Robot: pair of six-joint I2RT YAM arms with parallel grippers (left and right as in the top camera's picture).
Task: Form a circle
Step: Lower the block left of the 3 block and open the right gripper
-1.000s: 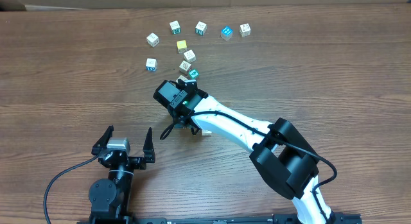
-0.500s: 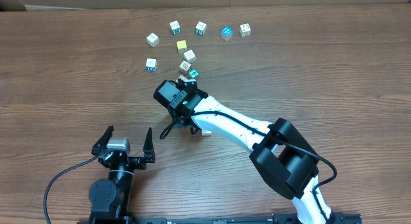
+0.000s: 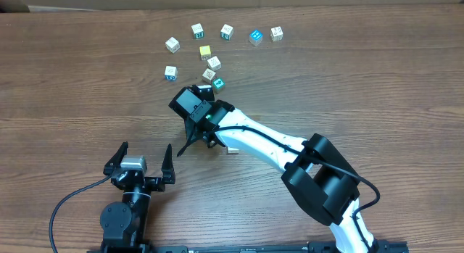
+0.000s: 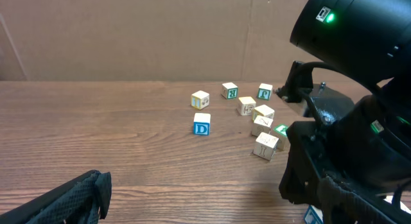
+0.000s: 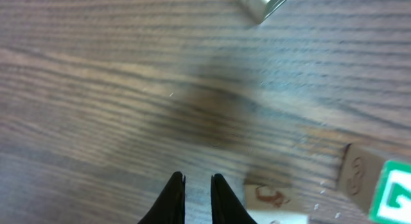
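Nearest, the left gripper (image 3: 142, 160) sat spread open, gripping nothing. Beyond it, the right gripper (image 5: 194, 180) hung low over the table (image 5: 96, 89), its tips pinched almost together and empty, just beside a short crooked row of 5 cubes. The shaping step seemed unfinished. The next move probably called for a light nudge on 1 cube without knocking its neighbours. Farthest off, the loose cubes (image 3: 227, 31) lay scattered.

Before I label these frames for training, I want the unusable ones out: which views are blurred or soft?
Overhead: sharp, evenly lit, cubes crisp. Left wrist: D cube readable, the near right arm soft. Right wrist: table grain smeared, green cube blurred, right gripper a dark silhouette.
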